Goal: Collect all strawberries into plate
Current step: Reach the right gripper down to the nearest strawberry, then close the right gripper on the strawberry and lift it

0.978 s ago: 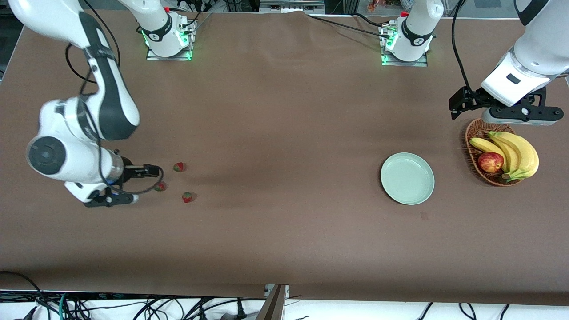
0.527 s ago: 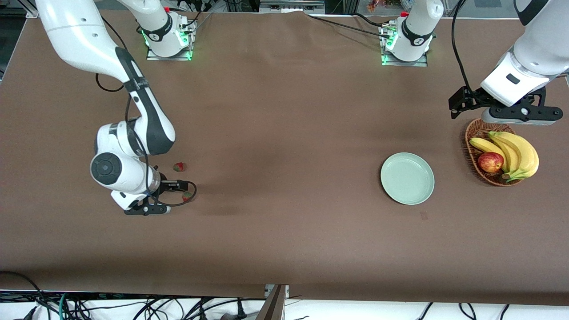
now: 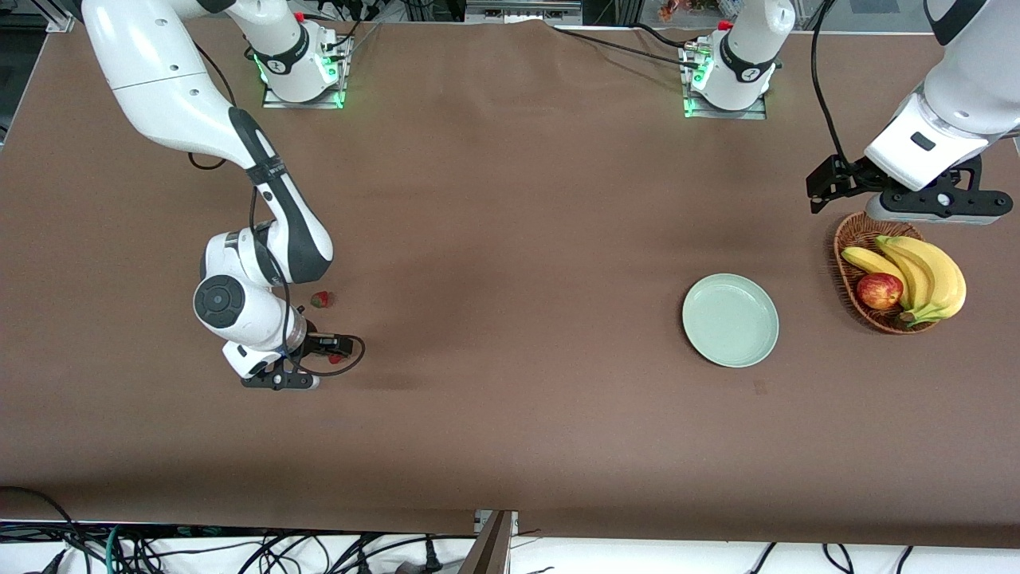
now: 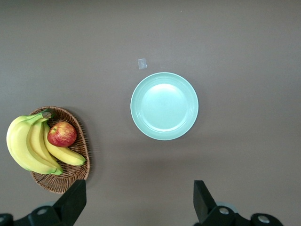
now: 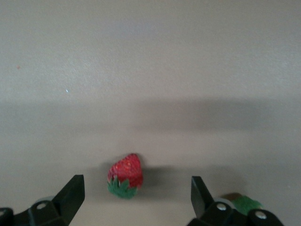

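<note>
The right gripper (image 3: 333,356) is held low with its fingers apart around a strawberry (image 5: 125,176), seemingly to grasp it, another strawberry (image 3: 320,299) lies farther off, the plate (image 3: 730,320) sits empty, while the left gripper (image 4: 139,205) waits spread above the basket (image 3: 849,239).

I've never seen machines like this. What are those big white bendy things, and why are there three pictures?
They are two robot arms, each ending in a two-finger pincer called a gripper. One picture looks down at the whole table; the other two come from small cameras on the arms' wrists. The right gripper is open, low over a strawberry that lies between its fingers, not yet picked up. Another strawberry lies close by on the table. The left gripper is open, holds nothing and waits above a basket with bananas and an apple. Beside the basket is a green plate, with no strawberries in it yet.
</note>
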`<state>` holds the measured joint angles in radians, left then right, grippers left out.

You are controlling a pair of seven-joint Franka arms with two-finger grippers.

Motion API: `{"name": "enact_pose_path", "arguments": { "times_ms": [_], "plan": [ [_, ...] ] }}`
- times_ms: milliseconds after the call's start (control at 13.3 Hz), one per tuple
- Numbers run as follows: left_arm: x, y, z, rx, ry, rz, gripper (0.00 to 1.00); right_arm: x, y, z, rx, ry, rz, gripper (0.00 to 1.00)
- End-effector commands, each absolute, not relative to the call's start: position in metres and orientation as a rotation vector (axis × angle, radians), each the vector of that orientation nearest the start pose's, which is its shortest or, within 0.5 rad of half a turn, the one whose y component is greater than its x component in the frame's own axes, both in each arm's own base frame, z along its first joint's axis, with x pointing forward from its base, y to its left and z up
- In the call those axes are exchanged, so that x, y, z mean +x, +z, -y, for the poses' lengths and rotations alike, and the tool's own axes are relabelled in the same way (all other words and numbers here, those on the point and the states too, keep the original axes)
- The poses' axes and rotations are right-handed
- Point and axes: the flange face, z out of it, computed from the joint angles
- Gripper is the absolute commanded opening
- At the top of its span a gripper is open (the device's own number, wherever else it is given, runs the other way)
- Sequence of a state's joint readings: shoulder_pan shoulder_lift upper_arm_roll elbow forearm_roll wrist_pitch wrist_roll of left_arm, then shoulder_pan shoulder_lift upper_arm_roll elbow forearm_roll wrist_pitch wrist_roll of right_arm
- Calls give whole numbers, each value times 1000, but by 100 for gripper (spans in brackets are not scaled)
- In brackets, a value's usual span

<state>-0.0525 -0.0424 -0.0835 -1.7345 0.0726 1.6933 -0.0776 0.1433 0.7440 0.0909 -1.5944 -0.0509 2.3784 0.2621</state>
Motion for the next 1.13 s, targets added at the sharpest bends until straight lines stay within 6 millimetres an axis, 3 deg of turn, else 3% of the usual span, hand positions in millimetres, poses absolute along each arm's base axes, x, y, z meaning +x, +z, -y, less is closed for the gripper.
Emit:
{"name": "enact_pose_path", "arguments": {
  "times_ms": [0, 75, 301, 452, 753, 978, 1054],
  "plan": [
    [538, 589, 70, -3079, -22, -97, 100, 682, 193, -156, -3097, -69, -45, 97],
    [538, 591, 74, -3080, -31, -104, 100, 680, 190, -156, -3099, -60, -45, 91],
    [540, 592, 74, -3081, -34, -97, 100, 676, 181, -157, -3100, -41, -41, 90],
    [539, 592, 76, -3080, -28, -94, 100, 676, 181, -157, -3100, -41, -41, 65],
    [536, 593, 87, -3076, -19, -124, 100, 675, 182, -161, -3102, -39, -29, 28],
    [536, 593, 87, -3076, -19, -124, 100, 677, 191, -171, -3099, -57, -1, 21],
    [536, 593, 88, -3076, -19, -126, 100, 674, 194, -188, -3096, -62, 22, 19]
  ]
}}
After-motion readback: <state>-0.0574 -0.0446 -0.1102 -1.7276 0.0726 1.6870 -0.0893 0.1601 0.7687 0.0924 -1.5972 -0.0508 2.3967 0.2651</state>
